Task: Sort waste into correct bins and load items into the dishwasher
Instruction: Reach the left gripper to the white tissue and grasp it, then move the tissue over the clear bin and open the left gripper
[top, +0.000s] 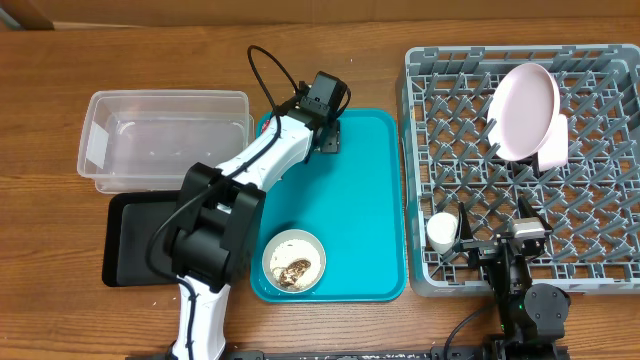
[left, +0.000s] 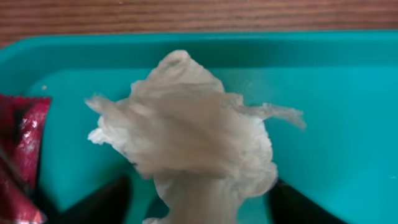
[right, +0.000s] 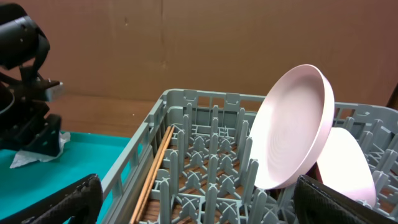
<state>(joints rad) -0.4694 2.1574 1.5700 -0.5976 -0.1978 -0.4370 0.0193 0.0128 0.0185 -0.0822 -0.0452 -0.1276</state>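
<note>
My left gripper (top: 324, 132) is over the far left corner of the teal tray. In the left wrist view its dark fingers (left: 193, 208) are spread open on either side of the crumpled white tissue (left: 186, 140), which lies on the tray. The red wrapper (left: 22, 155) is just left of it. The white bowl (top: 293, 262) with brownish food scraps sits at the tray's near edge. My right gripper (right: 214, 208) is open and empty over the grey dish rack (top: 420, 150). The rack holds the pale plate (right: 292, 124), the pink bowl (right: 345, 165), the chopsticks (right: 155, 165) and the white cup (top: 441, 232).
The clear tub (top: 165, 140) stands left of the teal tray (top: 370, 200), with the black tray (top: 135, 240) in front of it. The left arm lies across the teal tray's left side. The right arm base is at the rack's near edge.
</note>
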